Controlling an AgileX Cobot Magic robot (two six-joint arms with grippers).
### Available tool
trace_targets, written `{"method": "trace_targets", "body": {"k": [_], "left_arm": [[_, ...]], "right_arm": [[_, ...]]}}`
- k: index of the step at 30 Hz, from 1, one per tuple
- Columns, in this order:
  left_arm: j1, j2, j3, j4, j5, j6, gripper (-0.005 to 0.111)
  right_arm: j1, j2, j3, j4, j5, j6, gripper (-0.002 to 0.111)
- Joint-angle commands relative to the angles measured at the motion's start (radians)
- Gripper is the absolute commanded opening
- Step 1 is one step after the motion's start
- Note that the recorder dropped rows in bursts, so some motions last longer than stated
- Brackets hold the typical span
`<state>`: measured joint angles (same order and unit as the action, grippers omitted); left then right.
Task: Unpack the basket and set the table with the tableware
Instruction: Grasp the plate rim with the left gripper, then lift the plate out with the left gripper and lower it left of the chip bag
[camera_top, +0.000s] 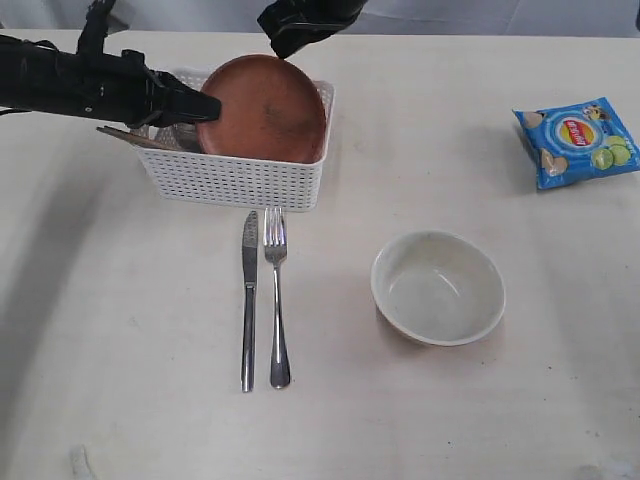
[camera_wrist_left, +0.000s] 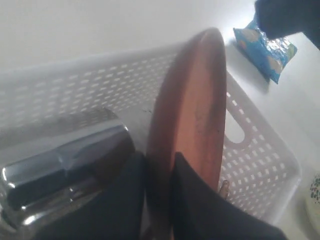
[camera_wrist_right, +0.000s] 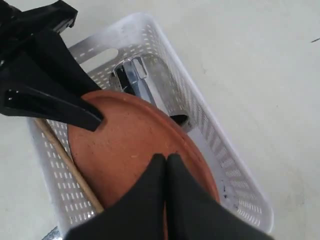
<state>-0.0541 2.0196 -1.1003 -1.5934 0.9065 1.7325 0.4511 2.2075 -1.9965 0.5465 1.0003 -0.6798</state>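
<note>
The reddish-brown plate (camera_top: 265, 108) stands tilted on edge in the white basket (camera_top: 235, 180). My left gripper (camera_top: 205, 108) is shut on the plate's left rim; the left wrist view shows a dark finger on each face of the plate (camera_wrist_left: 200, 100). My right gripper (camera_wrist_right: 166, 157) is shut with nothing in it, over the plate (camera_wrist_right: 125, 145) near its far rim. A ribbed steel cup (camera_wrist_right: 137, 82) lies behind the plate, and wooden chopsticks (camera_wrist_right: 70, 167) lean along the basket's wall. Knife (camera_top: 248, 300), fork (camera_top: 277, 300) and cream bowl (camera_top: 438, 287) lie on the table.
A blue chip bag (camera_top: 578, 140) lies at the right of the table. The knife and fork lie side by side just in front of the basket, with the bowl to their right. The right arm (camera_top: 305, 20) hangs over the basket's far edge.
</note>
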Motion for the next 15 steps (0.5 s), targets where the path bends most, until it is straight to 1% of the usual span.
{"method": "trace_targets", "body": {"k": [1,4,6,10,12,15], "left_arm": [[-0.005,-0.056,-0.017,-0.007,-0.012,-0.004,0.000],[-0.005,-0.117,-0.026,-0.017,-0.019,-0.002,0.000],[-0.005,-0.166,-0.026,-0.015,-0.053,-0.015,0.000],[-0.016,-0.221,-0.026,-0.020,-0.026,-0.131,0.000],[-0.040,-0.229,-0.026,-0.036,-0.026,-0.172,0.000],[-0.111,-0.229,-0.026,-0.078,-0.042,-0.193,0.000]], "right_arm": [[-0.010,-0.033,-0.003,-0.028,0.008,-0.008,0.000],[-0.025,-0.083,-0.003,-0.038,0.001,-0.008,0.000],[-0.043,-0.122,-0.003,-0.036,0.012,-0.004,0.000],[-0.111,-0.194,-0.003,-0.012,0.054,0.018,0.000],[-0.141,-0.221,-0.003,0.004,0.055,0.042,0.000],[-0.189,-0.259,-0.003,0.025,0.058,0.075,0.000]]}}
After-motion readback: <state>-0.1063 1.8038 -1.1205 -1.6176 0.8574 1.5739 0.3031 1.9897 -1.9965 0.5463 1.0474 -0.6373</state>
